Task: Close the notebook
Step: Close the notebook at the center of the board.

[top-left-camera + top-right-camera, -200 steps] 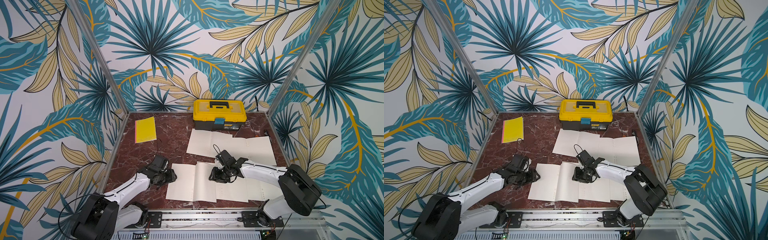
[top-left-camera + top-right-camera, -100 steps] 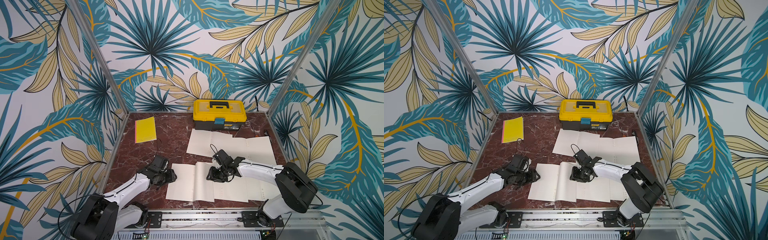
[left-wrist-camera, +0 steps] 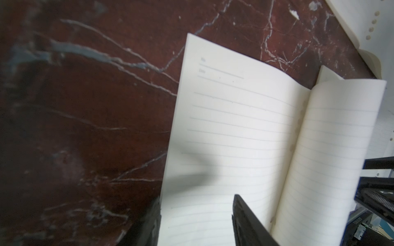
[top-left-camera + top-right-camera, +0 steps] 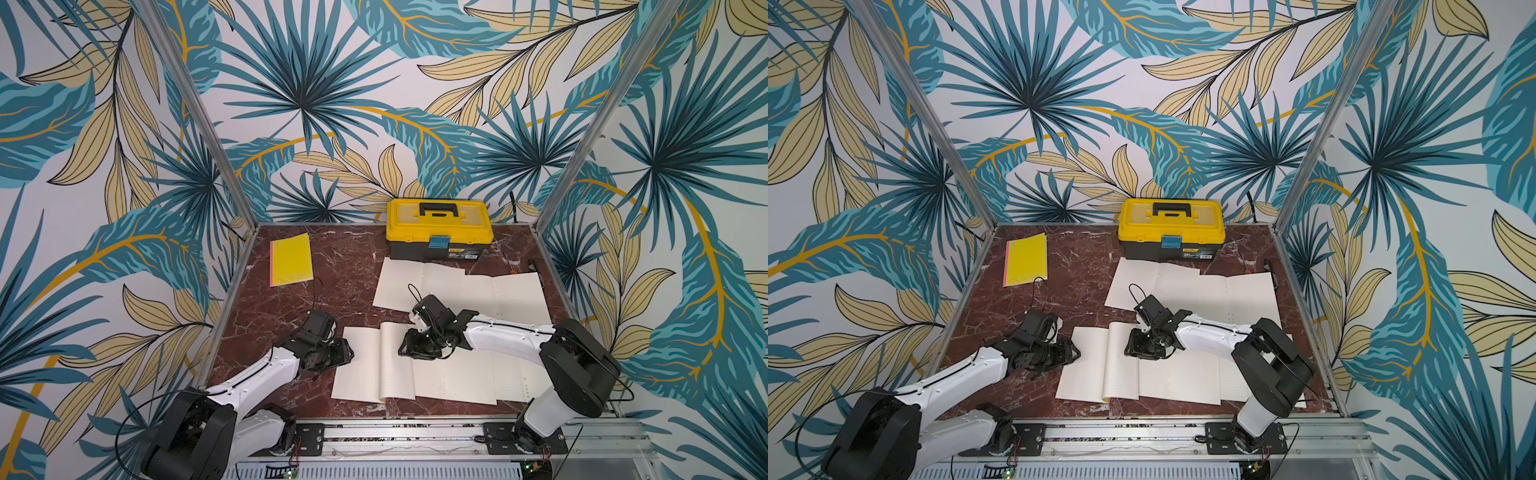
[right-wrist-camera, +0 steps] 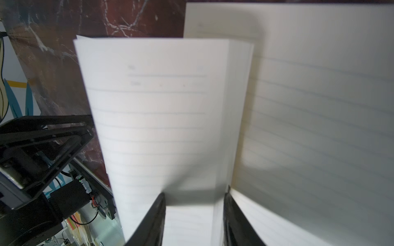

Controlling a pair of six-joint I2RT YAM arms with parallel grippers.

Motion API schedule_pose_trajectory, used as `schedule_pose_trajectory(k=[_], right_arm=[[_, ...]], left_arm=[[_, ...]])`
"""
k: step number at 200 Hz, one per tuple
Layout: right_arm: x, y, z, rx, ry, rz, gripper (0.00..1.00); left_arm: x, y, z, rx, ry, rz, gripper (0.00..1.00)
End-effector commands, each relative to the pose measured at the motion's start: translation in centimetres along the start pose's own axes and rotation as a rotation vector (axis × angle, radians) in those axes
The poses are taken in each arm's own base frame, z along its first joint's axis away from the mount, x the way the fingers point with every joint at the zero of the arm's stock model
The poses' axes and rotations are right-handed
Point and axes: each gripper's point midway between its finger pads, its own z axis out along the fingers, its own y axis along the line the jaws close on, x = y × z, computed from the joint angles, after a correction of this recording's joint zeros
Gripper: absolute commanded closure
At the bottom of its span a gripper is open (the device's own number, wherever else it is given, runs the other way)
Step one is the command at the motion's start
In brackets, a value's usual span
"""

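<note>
The notebook (image 4: 360,365) (image 4: 1086,368) lies open on the marble table near the front, with lined pages up. A sheaf of its right-hand pages (image 4: 392,353) (image 5: 160,117) stands lifted and curls toward the left page. My right gripper (image 4: 409,347) (image 4: 1136,347) (image 5: 195,191) is partly closed. One finger rests on the face of the sheaf and the other sits behind it, over the flat page (image 5: 319,127). My left gripper (image 4: 347,357) (image 4: 1073,355) (image 3: 196,198) is open, low at the left page's outer edge (image 3: 234,127); one finger is over the page, the other over the table.
A yellow toolbox (image 4: 438,228) stands at the back. A closed yellow notebook (image 4: 291,259) lies at the back left. Loose punched sheets (image 4: 457,286) are spread behind the open notebook, and more (image 4: 457,382) lie under the right arm.
My right gripper has slid a little to the left, carrying the lifted pages further over toward the left page. The left arm has not moved.
</note>
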Motion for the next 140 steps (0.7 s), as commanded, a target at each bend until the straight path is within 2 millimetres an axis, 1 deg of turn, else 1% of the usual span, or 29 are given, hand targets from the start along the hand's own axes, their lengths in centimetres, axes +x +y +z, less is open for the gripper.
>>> schedule_pose_trajectory(k=[1, 31, 62, 63, 66, 98, 117, 140], right_arm=[[0.1, 1.5, 0.8, -0.038, 0.013, -0.021, 0.56], [-0.1, 2.8, 0.8, -0.054, 0.016, -0.039, 0.56], [-0.6, 3.8, 0.3, -0.067, 0.006, -0.052, 0.56], [-0.2, 4.1, 0.5, -0.069, 0.014, -0.064, 0.56], [0.2, 4.4, 0.5, -0.071, 0.02, -0.075, 0.56], [0.2, 5.7, 0.0, -0.103, 0.019, -0.099, 0.55], [0.2, 6.4, -0.5, -0.122, 0.014, -0.117, 0.51], [0.1, 7.1, -1.3, -0.141, -0.001, -0.133, 0.47]], left_arm=[[2.4, 0.0, 0.5, 0.034, 0.094, -0.001, 0.45], [2.5, 0.1, 0.5, 0.033, 0.094, 0.0, 0.45], [2.4, 0.2, 0.4, 0.027, 0.088, -0.002, 0.45], [2.5, 0.2, 0.4, 0.027, 0.089, -0.003, 0.45], [2.4, 0.2, 0.4, 0.026, 0.085, -0.003, 0.45], [2.0, 0.2, -0.1, 0.02, 0.059, -0.003, 0.45], [1.9, 0.5, -0.4, -0.006, 0.049, -0.008, 0.45], [1.2, 1.0, -1.2, -0.05, 0.012, -0.022, 0.45]])
